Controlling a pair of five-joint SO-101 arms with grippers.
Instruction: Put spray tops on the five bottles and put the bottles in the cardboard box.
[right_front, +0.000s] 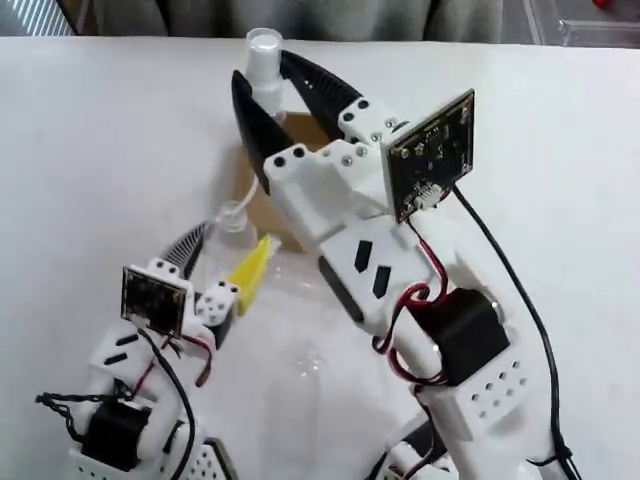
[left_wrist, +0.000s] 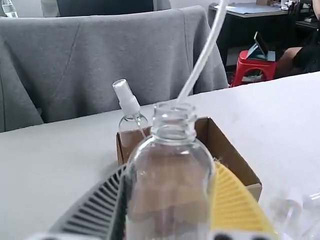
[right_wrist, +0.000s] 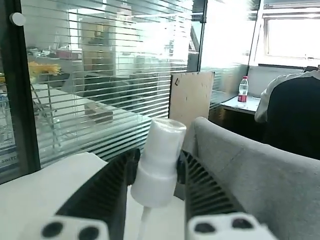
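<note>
Right, my left tool clamps the clear bottle by its belly, upright beside the box. It looks light and slick. My right tool pinches the spray top at its collar, with the floppy tube reaching the neck.

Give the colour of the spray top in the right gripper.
White spray top, clearest in the right wrist view.

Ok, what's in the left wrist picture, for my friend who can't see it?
A clear bottle with no top sits gripped in the left hand, and a thin white tube reaches down to its open neck. Behind it is a cardboard box, with a capped bottle in or just behind it, on a white table.
</note>
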